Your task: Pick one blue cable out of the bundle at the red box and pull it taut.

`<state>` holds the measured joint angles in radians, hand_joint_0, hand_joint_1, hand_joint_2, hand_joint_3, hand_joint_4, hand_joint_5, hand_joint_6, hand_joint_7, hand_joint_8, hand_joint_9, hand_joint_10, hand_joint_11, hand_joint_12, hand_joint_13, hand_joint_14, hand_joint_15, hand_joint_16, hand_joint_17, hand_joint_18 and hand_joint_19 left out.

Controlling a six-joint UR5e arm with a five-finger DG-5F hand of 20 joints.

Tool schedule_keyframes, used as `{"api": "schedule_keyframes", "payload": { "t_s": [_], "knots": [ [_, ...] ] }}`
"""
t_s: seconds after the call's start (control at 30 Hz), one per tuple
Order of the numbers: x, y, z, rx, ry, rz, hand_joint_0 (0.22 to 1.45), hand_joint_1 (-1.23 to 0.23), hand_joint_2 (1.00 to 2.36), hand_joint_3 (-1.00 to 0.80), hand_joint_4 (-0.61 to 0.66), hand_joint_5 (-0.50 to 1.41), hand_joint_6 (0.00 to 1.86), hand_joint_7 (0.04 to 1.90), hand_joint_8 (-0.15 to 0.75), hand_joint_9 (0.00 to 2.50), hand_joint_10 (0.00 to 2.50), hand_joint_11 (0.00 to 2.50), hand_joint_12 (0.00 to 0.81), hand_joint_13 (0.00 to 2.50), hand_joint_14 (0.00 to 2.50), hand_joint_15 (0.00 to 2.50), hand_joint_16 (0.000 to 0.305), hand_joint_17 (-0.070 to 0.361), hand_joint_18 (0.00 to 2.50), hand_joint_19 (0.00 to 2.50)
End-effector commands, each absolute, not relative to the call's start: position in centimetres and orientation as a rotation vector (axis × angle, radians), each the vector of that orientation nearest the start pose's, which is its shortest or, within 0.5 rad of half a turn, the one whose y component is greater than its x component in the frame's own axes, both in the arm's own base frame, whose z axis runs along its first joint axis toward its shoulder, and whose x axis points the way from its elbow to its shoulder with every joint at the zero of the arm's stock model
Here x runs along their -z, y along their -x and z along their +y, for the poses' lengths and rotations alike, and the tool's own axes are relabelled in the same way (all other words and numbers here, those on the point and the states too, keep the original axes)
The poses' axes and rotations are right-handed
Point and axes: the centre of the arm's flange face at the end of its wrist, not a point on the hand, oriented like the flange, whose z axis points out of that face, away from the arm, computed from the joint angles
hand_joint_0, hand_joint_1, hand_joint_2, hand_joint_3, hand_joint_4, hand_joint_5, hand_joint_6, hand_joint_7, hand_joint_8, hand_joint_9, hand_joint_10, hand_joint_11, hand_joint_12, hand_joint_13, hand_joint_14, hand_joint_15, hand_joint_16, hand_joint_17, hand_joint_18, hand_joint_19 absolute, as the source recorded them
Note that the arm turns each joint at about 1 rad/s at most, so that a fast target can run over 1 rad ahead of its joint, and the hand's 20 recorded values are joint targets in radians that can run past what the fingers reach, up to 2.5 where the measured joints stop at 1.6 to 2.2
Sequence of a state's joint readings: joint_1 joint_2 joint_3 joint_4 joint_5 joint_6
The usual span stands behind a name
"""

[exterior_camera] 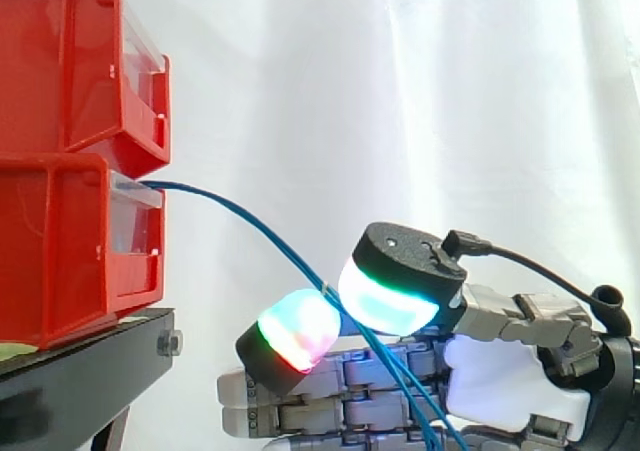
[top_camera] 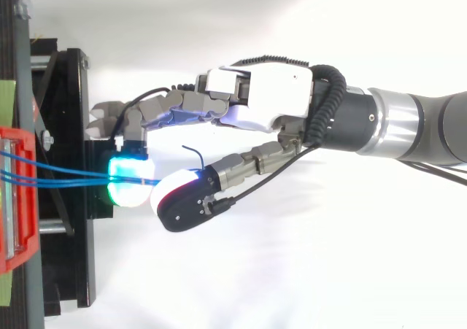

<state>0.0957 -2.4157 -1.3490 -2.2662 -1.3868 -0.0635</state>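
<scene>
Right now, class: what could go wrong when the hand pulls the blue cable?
1. Several blue cables run together between the pads of the hand, so the pull may tighten more than one.
2. They sag in a curve from the red box; one could slip through the pads.

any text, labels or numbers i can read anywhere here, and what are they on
None can be read: no words, numbers or signs show on the red bins, the black stand, the hand or the blue cables pinched between its pads.
</scene>
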Motion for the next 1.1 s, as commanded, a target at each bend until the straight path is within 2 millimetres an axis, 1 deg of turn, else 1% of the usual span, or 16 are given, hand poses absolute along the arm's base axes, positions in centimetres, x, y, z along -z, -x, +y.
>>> {"api": "schedule_keyframes", "payload": {
  "t_s": [0.0,0.07,0.13,0.17,0.27,0.37,0.4,0.5,0.67,0.7,0.87,1.07],
  "knots": [
    [-14.3,-76.7,-7.9,-1.226,-1.052,0.972,0.59,-0.67,1.02,-0.09,0.26,-0.15,0.78,0.90,0.283,0.30,0.00,0.00,0.333,0.14,0.00,0.05,0.049,0.110,0.23,0.13],
    [-14.4,-76.7,-8.0,-1.227,-1.052,0.969,0.59,-0.66,1.02,-0.04,0.28,-0.16,0.80,0.90,0.290,0.30,0.00,0.00,0.339,0.14,0.00,0.05,0.050,0.112,0.24,0.13],
    [-14.4,-76.6,-8.1,-1.225,-1.056,0.970,0.59,-0.67,1.01,-0.04,0.29,-0.16,0.82,0.88,0.311,0.31,0.00,0.02,0.363,0.15,0.00,0.05,0.054,0.122,0.27,0.12],
    [-14.4,-76.7,-8.1,-1.225,-1.056,0.970,0.60,-0.77,1.01,-0.05,0.28,-0.17,0.84,0.87,0.312,0.31,0.00,0.03,0.365,0.16,0.00,0.05,0.055,0.124,0.29,0.11],
    [-14.4,-76.6,-8.2,-1.225,-1.055,0.972,0.61,-0.79,1.01,-0.07,0.30,-0.17,0.86,0.83,0.313,0.35,0.00,0.05,0.364,0.17,0.00,0.05,0.054,0.121,0.29,0.10],
    [-14.4,-76.6,-8.3,-1.230,-1.054,0.974,0.62,-0.82,1.02,-0.16,0.27,-0.17,0.86,0.84,0.296,0.35,0.00,0.06,0.348,0.16,0.00,0.04,0.051,0.114,0.29,0.11],
    [-14.4,-76.6,-8.4,-1.230,-1.054,0.975,0.61,-0.85,1.02,-0.22,0.26,-0.17,0.86,0.86,0.297,0.35,0.00,0.06,0.348,0.16,0.00,0.04,0.051,0.114,0.29,0.10],
    [-14.5,-76.6,-8.3,-1.236,-1.052,0.975,0.62,-0.89,1.01,-0.33,0.25,-0.17,0.88,0.86,0.296,0.36,0.00,0.07,0.349,0.17,0.00,0.04,0.051,0.114,0.31,0.10],
    [-14.7,-76.6,-8.4,-1.244,-1.055,0.972,0.62,-0.87,1.01,-0.41,0.25,-0.17,0.87,0.88,0.297,0.37,0.00,0.08,0.348,0.18,0.00,0.04,0.051,0.114,0.31,0.10],
    [-14.7,-76.6,-8.4,-1.247,-1.057,0.971,0.60,-0.84,1.00,-0.44,0.25,-0.16,0.87,0.89,0.298,0.37,0.00,0.07,0.349,0.18,0.00,0.05,0.051,0.114,0.31,0.11],
    [-14.6,-76.6,-8.4,-1.264,-1.066,0.970,0.55,-0.78,1.00,-0.48,0.26,-0.16,0.86,0.88,0.312,0.39,0.00,0.09,0.351,0.17,0.00,0.05,0.051,0.116,0.29,0.13],
    [-16.1,-76.0,-8.3,-1.280,-1.085,1.028,0.55,-0.73,1.00,-0.45,0.26,-0.14,0.84,0.92,0.320,0.43,0.00,0.08,0.352,0.17,0.00,0.05,0.052,0.116,0.28,0.15]
  ]
}}
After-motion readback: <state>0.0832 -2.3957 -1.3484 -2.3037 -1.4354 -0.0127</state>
